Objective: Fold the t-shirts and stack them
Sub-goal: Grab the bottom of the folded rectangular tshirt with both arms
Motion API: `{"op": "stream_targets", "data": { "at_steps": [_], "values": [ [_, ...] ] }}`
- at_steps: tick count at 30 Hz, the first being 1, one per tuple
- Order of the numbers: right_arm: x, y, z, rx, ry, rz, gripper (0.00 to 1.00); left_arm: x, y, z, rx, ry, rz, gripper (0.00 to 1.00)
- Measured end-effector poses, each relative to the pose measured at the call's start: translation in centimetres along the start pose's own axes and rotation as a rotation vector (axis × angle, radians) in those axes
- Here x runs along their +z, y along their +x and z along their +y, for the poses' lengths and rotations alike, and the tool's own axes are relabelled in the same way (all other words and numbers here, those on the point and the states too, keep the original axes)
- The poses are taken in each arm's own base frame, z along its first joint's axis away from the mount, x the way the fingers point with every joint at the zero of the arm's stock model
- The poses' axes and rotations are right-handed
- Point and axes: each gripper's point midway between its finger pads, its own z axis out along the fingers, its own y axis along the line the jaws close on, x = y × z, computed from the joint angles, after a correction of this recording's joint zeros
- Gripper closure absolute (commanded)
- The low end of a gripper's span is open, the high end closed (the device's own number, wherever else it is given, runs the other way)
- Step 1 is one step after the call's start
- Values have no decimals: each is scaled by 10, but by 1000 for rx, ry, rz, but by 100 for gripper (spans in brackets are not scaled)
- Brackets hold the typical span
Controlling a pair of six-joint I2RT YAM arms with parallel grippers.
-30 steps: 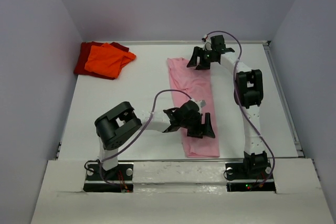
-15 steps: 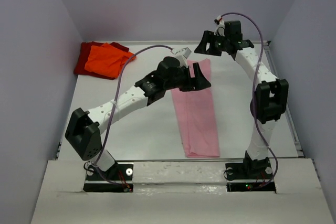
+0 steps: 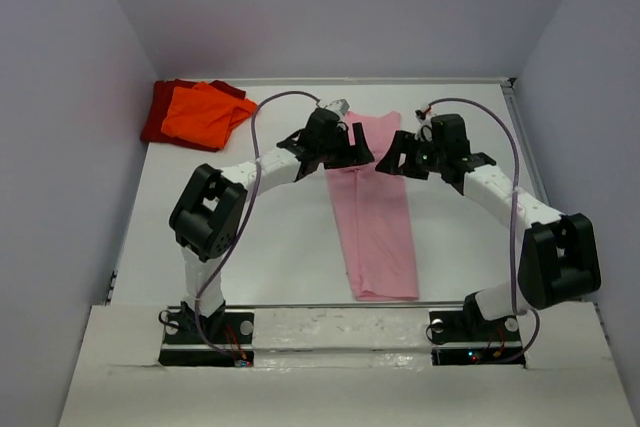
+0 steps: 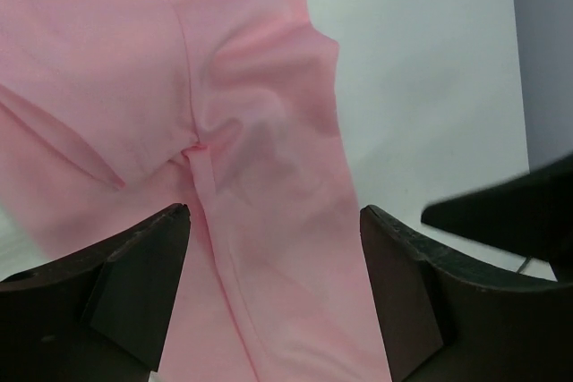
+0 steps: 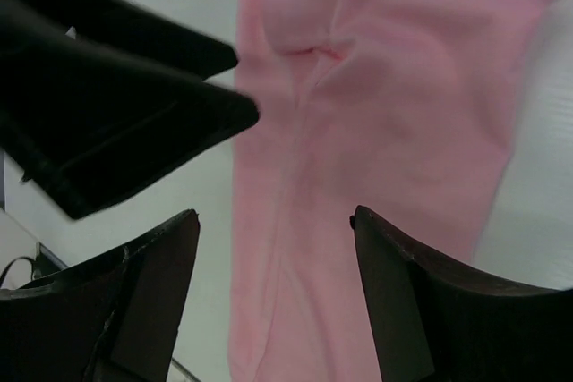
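i find the left gripper [image 3: 355, 154] and right gripper [image 3: 396, 163] both spread wide, empty, over the 12 o'clock end of the pink t-shirt [image 3: 378, 222]; the orange t-shirt [image 3: 200, 114] lies atop the dark red t-shirt [image 3: 158, 112] at 10 o'clock.

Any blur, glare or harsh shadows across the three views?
Top external: even soft light, sharp, no glare on the white table, shadows faint. Left wrist: light pink cloth t-shirt reads clearly; the left tool has soft-edged dark fingers. Right wrist: the left tool is a blurred black mass upper left; shirt creases legible.
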Motion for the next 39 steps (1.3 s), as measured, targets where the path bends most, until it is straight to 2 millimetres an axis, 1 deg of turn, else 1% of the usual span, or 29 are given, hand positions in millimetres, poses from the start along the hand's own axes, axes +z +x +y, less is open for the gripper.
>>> {"op": "stream_targets", "data": {
  "at_steps": [2,3,5,7,10,13,14,16,19,22,24,25,27,30,31,34,39],
  "values": [
    [-5,15,11,-21,-23,16,25,11,3,7,-5,-5,9,15],
    [-10,27,18,-39,-39,21,25,16,1,8,-8,-1,11,14],
    [-20,42,28,-60,-65,25,25,28,-5,9,-8,11,5,14],
    [-30,53,31,-66,-80,18,25,39,-14,8,-8,19,-8,14],
    [-41,67,29,-58,-83,11,25,52,-34,7,-5,28,-34,14],
    [-51,80,25,-46,-78,3,25,65,-56,10,0,30,-64,14],
    [-53,82,24,-44,-75,3,25,71,-62,15,-3,27,-70,14],
    [-60,83,28,-49,-84,-7,25,75,-68,21,-9,23,-71,14],
    [-63,82,30,-52,-90,-14,25,87,-70,40,-29,8,-54,14],
    [-65,84,29,-50,-82,-13,25,100,-65,60,-49,-13,-27,14],
    [-66,83,29,-50,-77,-16,25,108,-55,77,-68,-36,2,14],
    [-65,83,28,-49,-71,-18,25,111,-53,80,-79,-26,6,14],
    [-65,81,26,-49,-61,-25,25,112,-61,80,-83,-24,1,12],
    [-65,81,25,-49,-56,-29,25,120,-67,81,-89,-36,13,12],
    [-65,81,25,-49,-56,-29,25,123,-72,79,-89,-37,14,12],
    [-63,81,25,-43,-54,-24,25,131,-82,84,-87,-50,9,12],
    [-57,86,20,-27,-39,3,25,128,-91,95,-105,-58,7,11]
  ]
}}
